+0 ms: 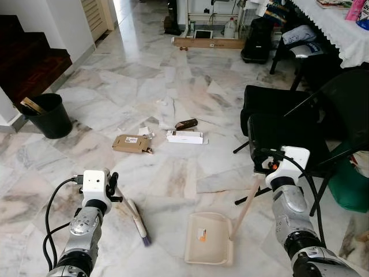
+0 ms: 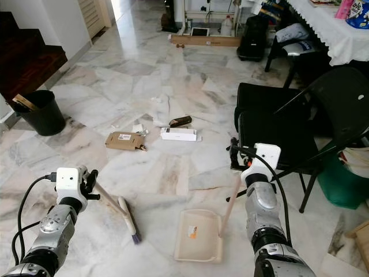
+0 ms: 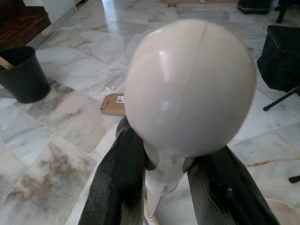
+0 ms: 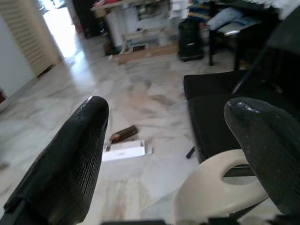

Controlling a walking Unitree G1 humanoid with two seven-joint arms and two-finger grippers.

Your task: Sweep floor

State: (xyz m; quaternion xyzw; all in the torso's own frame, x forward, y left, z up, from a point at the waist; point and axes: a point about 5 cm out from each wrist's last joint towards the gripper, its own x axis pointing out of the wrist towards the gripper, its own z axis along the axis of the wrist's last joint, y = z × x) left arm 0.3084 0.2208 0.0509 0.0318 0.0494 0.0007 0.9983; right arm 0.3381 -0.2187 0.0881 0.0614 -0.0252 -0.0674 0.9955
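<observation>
A cream hand brush (image 1: 137,219) with purple bristles rests its head on the marble floor at my front left. My left gripper (image 1: 113,188) is shut on its handle, whose rounded end (image 3: 190,84) sticks out between the black fingers (image 3: 117,187). A cream dustpan (image 1: 210,245) lies flat on the floor ahead. Its long handle (image 1: 246,206) leans up to my right gripper (image 1: 262,166). That gripper (image 4: 164,105) stands open, and the handle's looped end (image 4: 215,192) lies against one finger. Litter lies further out: a brown cardboard box (image 1: 130,143), a white box (image 1: 184,137), a dark packet (image 1: 186,123) and paper scraps (image 1: 145,131).
A black folding chair (image 1: 288,124) stands close on the right, with a green bag (image 1: 353,187) beside it. A black bucket (image 1: 49,114) sits at the left by dark stairs (image 1: 26,57). A table with a white cloth (image 1: 340,26) and bags crowd the far right.
</observation>
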